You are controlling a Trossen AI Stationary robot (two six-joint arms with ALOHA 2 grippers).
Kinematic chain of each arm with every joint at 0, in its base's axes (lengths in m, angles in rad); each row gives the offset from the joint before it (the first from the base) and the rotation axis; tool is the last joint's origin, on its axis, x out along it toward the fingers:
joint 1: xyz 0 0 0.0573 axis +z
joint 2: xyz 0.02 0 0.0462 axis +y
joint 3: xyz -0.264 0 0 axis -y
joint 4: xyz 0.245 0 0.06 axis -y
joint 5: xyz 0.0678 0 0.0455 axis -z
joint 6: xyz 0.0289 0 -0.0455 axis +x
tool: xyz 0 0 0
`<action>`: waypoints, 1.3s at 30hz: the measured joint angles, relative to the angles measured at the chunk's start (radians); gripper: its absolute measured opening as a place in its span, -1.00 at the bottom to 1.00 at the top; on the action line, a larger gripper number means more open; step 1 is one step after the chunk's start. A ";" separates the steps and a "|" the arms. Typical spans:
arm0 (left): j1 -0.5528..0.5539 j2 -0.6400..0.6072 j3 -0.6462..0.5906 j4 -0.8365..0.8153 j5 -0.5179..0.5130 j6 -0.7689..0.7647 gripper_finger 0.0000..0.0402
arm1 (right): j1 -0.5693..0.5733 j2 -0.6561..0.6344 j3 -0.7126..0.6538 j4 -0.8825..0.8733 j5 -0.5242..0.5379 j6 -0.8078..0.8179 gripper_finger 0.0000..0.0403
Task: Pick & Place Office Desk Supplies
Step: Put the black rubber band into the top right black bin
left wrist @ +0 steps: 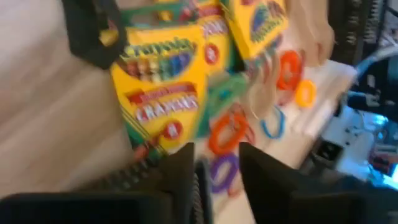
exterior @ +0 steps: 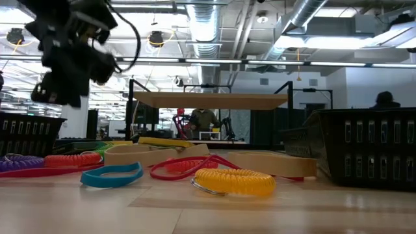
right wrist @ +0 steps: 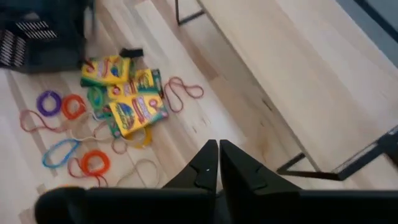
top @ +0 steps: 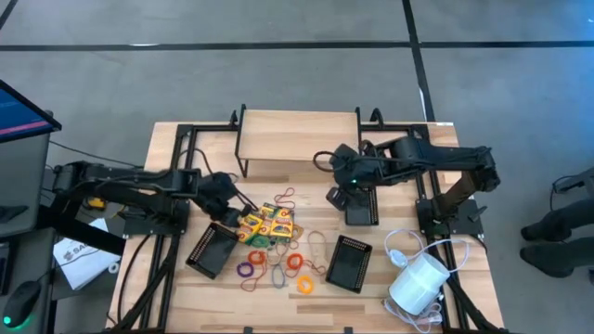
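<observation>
Crayon boxes [top: 267, 223] clustered on table, left gripper [top: 228, 197] beside them, elastic loops [top: 299, 263] nearby

Light wooden table [top: 176, 306] seen from above. A raised wooden shelf [top: 297, 139] stands at the far middle. Three black mesh trays rest on the top: one at the left front [top: 212, 250], one at the middle front [top: 349, 263], one nearer the right arm's side [top: 361, 210]. A cluster of crayon boxes [top: 267, 223] lies between the left and middle trays, with coloured elastic loops [top: 283, 264] scattered around and in front of it. A white cylinder [top: 419, 284] with a white cord [top: 401, 244] sits at the right front corner.
</observation>
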 joint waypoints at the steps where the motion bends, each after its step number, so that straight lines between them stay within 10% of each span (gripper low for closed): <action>1: 0.000 0.004 -0.014 0.018 -0.015 -0.003 -0.28 | -0.005 0.000 -0.002 0.009 -0.011 -0.004 -0.90; 8: 0.007 0.059 -0.031 0.153 -0.241 -0.009 0.21 | -0.009 0.000 -0.004 0.057 -0.050 -0.015 -0.78; 15: 0.006 0.148 -0.032 0.169 -0.321 -0.016 0.24 | -0.009 0.001 -0.004 0.075 -0.086 -0.015 -0.72; 27: -0.043 0.311 -0.031 0.237 -0.353 0.005 -0.02 | -0.010 0.001 -0.003 0.083 -0.086 -0.011 -0.72; 34: -0.067 0.308 -0.033 0.266 -0.360 0.060 -0.84 | -0.010 0.001 -0.003 0.098 -0.086 -0.014 -0.72; 39: -0.045 0.194 -0.031 0.426 -0.384 0.026 -0.97 | -0.020 0.001 -0.003 0.122 -0.086 -0.015 -0.72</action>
